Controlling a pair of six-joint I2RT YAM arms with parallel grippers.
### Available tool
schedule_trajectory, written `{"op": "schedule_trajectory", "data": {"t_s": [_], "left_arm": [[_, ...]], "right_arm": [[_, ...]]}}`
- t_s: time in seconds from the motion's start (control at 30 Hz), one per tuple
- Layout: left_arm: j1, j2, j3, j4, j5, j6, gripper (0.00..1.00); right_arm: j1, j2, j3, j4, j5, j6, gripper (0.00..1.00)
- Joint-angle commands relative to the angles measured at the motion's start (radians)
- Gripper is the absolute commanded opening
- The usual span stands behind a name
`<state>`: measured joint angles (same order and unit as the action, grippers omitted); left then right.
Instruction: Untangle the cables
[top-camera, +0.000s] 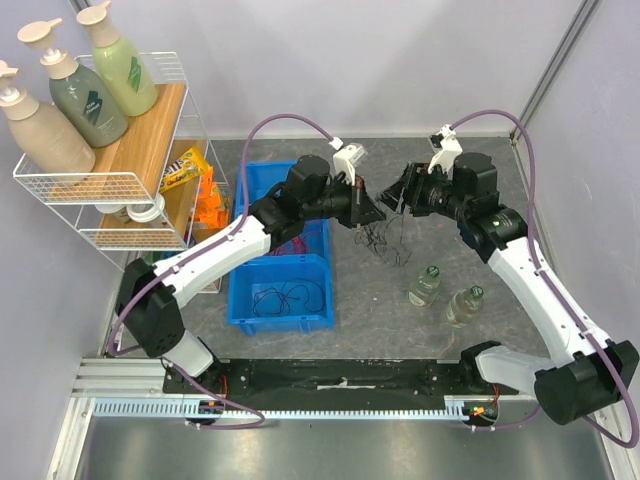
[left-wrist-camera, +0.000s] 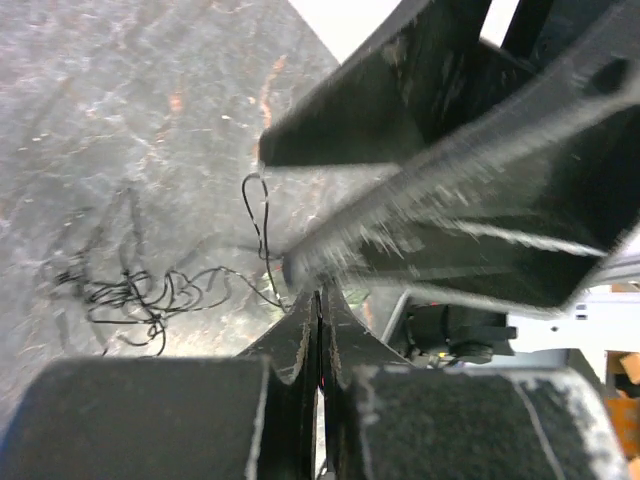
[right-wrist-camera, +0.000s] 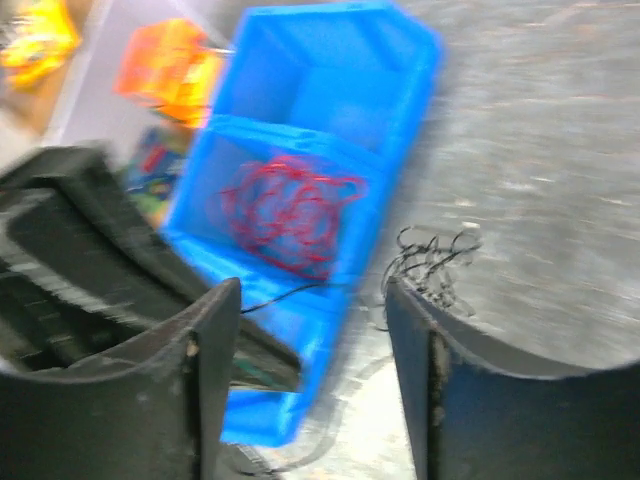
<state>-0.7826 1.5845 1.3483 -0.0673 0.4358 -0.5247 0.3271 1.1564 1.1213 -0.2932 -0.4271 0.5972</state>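
Left gripper (left-wrist-camera: 318, 300) clamps shut on a strand of the black cables (left-wrist-camera: 130, 290) hanging in the air; right gripper (right-wrist-camera: 312, 300) gapes empty beside it; red cables (right-wrist-camera: 285, 215) lie in the blue bin (right-wrist-camera: 330, 90) at left.

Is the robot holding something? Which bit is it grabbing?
The left gripper is shut on a thin black cable, pinching one strand between its closed jaws. The rest trails away in a loose tangle. The right gripper is open, holding nothing.
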Motion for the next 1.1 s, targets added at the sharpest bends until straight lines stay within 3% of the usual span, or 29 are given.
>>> {"op": "schedule_trajectory", "data": {"t_s": [0.0,0.13,0.37,0.7,0.8,0.9,0.97,1.07], "left_arm": [[0.006,-0.115,0.06,-0.063,-0.147,0.132,0.02],[0.016,-0.133,0.136,-0.121,-0.17,0.166,0.02],[0.026,-0.143,0.239,-0.166,-0.148,0.16,0.02],[0.045,-0.115,0.339,-0.221,-0.075,0.137,0.02],[0.049,-0.11,0.338,-0.197,-0.028,0.1,0.02],[0.054,-0.098,0.338,-0.166,0.041,0.051,0.02],[0.06,-0.093,0.338,-0.146,0.081,0.017,0.02],[0.071,-0.096,0.353,-0.135,0.106,-0.004,0.02]], "right_arm": [[0.001,0.04,0.086,-0.279,0.35,-0.129,0.75],[0.001,0.039,0.037,-0.297,0.416,-0.165,0.83],[0.0,0.045,-0.077,-0.253,0.352,-0.181,0.84],[0.036,-0.086,-0.189,0.029,-0.047,-0.252,0.85],[0.093,-0.109,-0.228,0.118,-0.01,-0.226,0.86],[0.119,-0.123,-0.268,0.204,0.121,-0.145,0.86],[0.119,-0.103,-0.278,0.239,0.178,-0.096,0.8],[0.119,-0.037,-0.256,0.206,0.267,-0.068,0.6]]}}
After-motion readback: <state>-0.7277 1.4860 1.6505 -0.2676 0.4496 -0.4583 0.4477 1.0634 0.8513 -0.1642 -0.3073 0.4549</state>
